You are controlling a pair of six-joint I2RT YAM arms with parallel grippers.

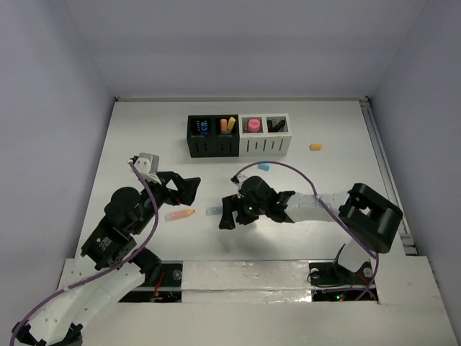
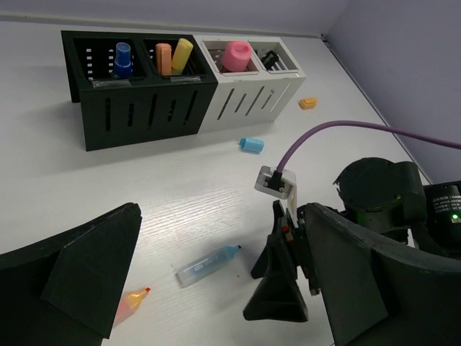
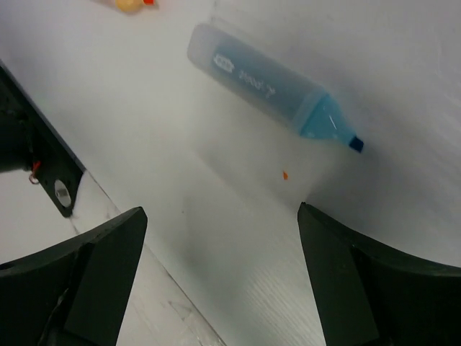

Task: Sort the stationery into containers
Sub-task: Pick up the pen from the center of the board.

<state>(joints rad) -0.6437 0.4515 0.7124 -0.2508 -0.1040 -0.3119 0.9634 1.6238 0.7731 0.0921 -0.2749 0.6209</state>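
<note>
1. Blue highlighter [image 3: 274, 90]: it lies flat on the white table [image 1: 144, 144], uncapped. White print on the barrel is too blurred to read. The long axis runs left–right and the chisel tip points right.
2. Right gripper [image 3: 220, 216]: jaws apart and empty. The highlighter lies just beyond the fingertips, untouched.
3. Left gripper [image 2: 220, 213]: jaws apart and empty, left of the highlighter.
4. Orange highlighter [image 1: 180, 214]: it lies just left of the blue one, tip pointing right.
5. Containers [image 2: 144, 108]: a far row of two black cells on the left and two white on the right, holding blue, orange, yellow, pink and black items.
6. Blue cap [image 2: 251, 145] and orange piece [image 2: 307, 103]: loose near the white cells.
</note>
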